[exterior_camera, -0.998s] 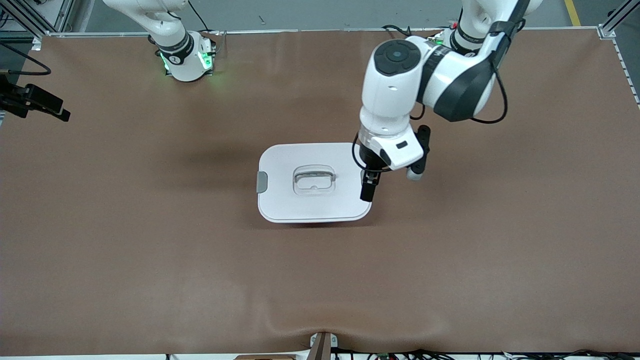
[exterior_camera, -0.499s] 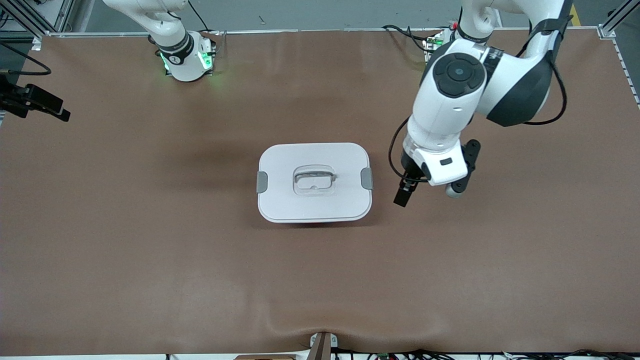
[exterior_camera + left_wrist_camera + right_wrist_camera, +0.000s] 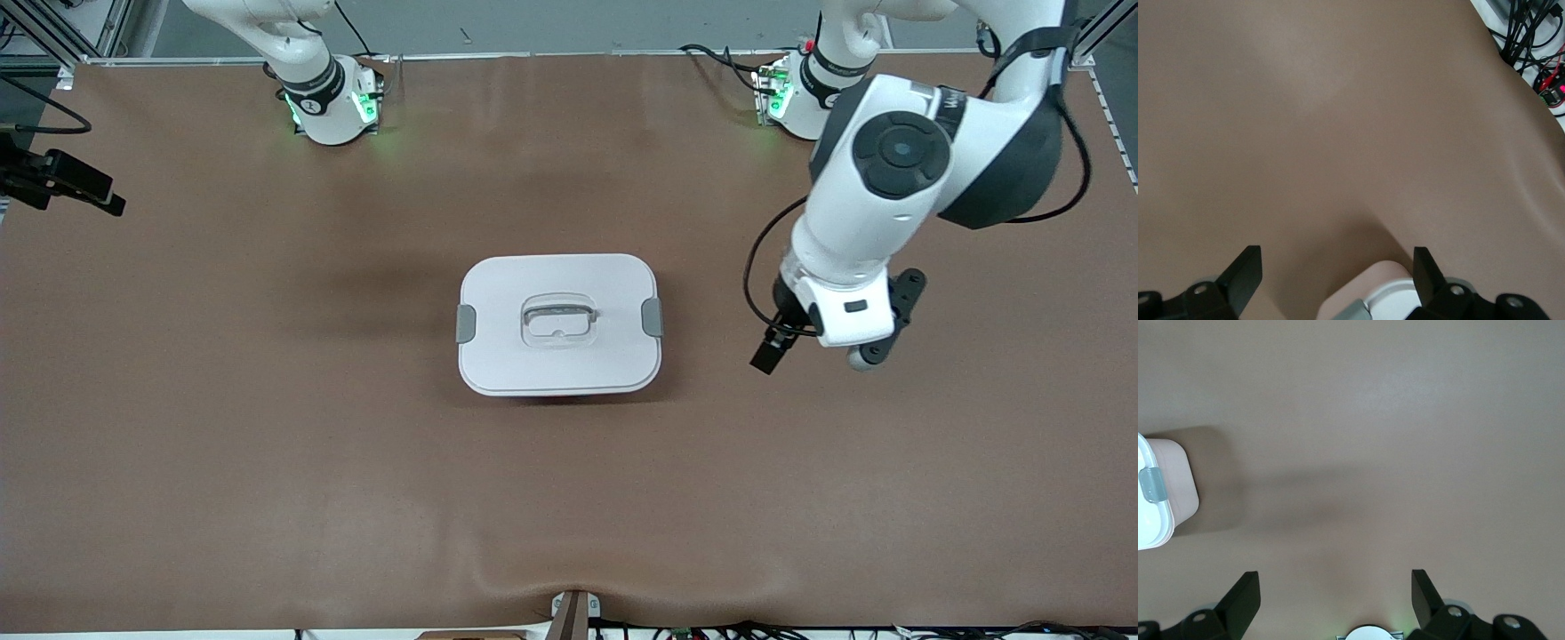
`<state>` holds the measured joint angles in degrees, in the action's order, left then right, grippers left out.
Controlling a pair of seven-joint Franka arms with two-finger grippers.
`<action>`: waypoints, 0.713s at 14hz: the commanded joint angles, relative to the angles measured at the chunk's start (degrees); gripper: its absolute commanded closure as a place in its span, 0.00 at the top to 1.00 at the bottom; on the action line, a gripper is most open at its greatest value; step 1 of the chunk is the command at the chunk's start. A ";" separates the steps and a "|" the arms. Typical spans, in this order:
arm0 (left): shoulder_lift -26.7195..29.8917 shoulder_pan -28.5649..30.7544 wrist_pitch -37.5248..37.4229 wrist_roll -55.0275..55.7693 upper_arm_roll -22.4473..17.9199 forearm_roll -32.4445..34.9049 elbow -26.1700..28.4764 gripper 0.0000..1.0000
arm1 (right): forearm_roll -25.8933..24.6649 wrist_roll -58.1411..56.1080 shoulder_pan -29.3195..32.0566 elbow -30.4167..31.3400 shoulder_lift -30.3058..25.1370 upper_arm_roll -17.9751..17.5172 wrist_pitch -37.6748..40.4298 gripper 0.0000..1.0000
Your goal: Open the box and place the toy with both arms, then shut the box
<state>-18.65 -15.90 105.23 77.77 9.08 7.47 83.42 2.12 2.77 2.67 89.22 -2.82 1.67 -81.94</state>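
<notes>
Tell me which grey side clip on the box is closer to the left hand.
The grey side clip at the left arm's end of the white-lidded pink plastic box. The left hand hangs open beside that end; the other grey clip is across the lid.

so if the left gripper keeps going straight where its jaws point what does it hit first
Probably just the bare brown table. The left gripper is open, over the table beside the box, and its wrist view shows nothing else ahead.

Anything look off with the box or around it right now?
Nothing stands out. The box sits square on the table, lid flat and both grey clips down. The toy is not in view. The left gripper, open, hangs over bare table beside the box.
</notes>
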 commanded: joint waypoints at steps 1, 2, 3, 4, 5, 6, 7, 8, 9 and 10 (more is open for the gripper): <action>1.25 4.99 -1.69 -6.56 2.43 -0.88 0.25 1.00 | 0.60 0.84 -0.20 -1.07 0.45 0.17 0.73 1.00; 1.34 6.39 -1.69 -7.79 2.69 -0.88 0.25 1.00 | 0.60 0.84 -0.12 -1.07 0.45 0.17 0.73 1.00; 1.86 7.97 -1.69 -9.81 3.31 -0.88 0.25 1.00 | 0.60 0.75 -0.12 -1.15 0.45 0.17 0.73 1.00; 2.30 9.56 -1.69 -12.53 3.92 -0.88 0.25 1.00 | 0.60 0.75 0.06 -1.24 0.45 0.17 0.73 1.00; 2.39 10.62 -1.69 -15.69 3.93 -1.05 0.34 1.00 | 0.60 0.66 0.06 -1.24 0.45 0.26 0.73 1.00; 2.57 11.50 -1.95 -18.50 3.84 -2.01 0.43 1.00 | 0.60 0.75 0.06 -1.24 0.45 0.26 0.73 1.00; 2.57 12.64 -2.91 -21.05 3.84 -3.15 0.34 1.00 | 0.60 0.84 -0.03 -1.24 0.45 0.26 0.73 1.00; 2.57 14.21 -3.36 -23.25 3.84 -4.38 0.34 1.00 | 0.60 0.84 -0.12 -1.07 0.45 0.26 0.73 1.00; 3.18 15.10 -3.45 -25.36 3.75 -5.96 0.43 1.00 | 0.60 0.84 -0.38 -1.07 0.45 0.26 0.82 1.00; 3.62 15.46 -3.62 -26.69 3.49 -6.58 0.52 1.00 | 0.60 0.84 -0.47 -1.15 0.45 0.26 0.73 1.00</action>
<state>-16.89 -2.20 102.96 54.47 11.97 3.00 83.36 2.12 2.77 2.66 89.20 -2.82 1.76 -81.94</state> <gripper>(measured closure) 0.000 0.000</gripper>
